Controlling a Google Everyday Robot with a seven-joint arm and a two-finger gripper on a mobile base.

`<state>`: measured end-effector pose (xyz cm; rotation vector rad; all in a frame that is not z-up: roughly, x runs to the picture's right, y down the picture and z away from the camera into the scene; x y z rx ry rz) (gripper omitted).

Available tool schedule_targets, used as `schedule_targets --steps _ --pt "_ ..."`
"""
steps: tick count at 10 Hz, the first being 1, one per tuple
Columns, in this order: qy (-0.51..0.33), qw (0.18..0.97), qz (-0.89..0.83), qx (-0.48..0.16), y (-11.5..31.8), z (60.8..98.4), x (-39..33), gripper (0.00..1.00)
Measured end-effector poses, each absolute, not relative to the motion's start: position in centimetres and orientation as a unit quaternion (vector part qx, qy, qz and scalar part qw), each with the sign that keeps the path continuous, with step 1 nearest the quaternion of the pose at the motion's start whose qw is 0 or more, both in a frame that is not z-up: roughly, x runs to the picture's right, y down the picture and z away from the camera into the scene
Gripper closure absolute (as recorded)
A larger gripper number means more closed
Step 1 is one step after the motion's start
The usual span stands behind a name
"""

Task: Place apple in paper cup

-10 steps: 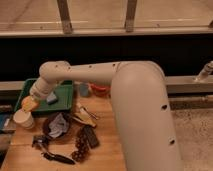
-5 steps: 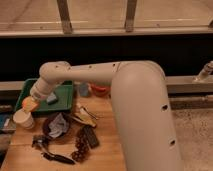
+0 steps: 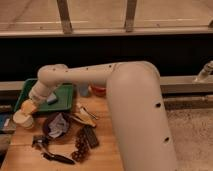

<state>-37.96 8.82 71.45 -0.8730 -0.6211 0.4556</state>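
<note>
Camera view looks down past the robot's big white arm (image 3: 135,110), which fills the right and middle of the scene and reaches left across a wooden table (image 3: 107,150). Beyond the table runs a dark wall with a pale ledge and 2 upright posts above it. On the far left part of the table lies a green tray (image 3: 64,98), with the arm's forearm crossing over it. A dark bowl (image 3: 55,125) holding a grey-blue crumpled item sits near the middle of the table, and just right of it lie a yellowish-brown elongated thing, perhaps a banana (image 3: 82,118), and a dark rectangular packet (image 3: 91,136). A red-orange bowl (image 3: 98,90) and a small grey-blue cup (image 3: 83,90) stand at the far edge, partly hidden by the arm. Near the front left are dark utensils (image 3: 52,156) and a cluster of dark round pieces (image 3: 80,149). The gripper (image 3: 28,106) hangs at the left edge of the tray, clenched around the apple (image 3: 27,106), a small yellow-orange fruit. The apple is held just above and slightly behind the paper cup (image 3: 23,118), which stands upright on the table's left edge; whether the 2 touch I cannot tell.
</note>
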Motion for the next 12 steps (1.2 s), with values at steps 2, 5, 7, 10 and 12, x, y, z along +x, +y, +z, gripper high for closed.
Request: schedule_targets --steps 2,5,7,10,12 --pt "-0.298 0.834 0.214 -0.413 9.2 71.7 -38.6 1.0" --pt "-0.306 0.832 0.208 -0.412 9.4 72.1 -40.0 1.0" --pt "-0.311 0.831 0.202 -0.416 9.5 72.4 -41.3 1.0" --pt "-0.312 0.826 0.192 -0.427 9.7 73.5 -42.8 1.0" --pt "-0.314 0.824 0.184 -0.435 10.0 73.8 -43.9 1.0"
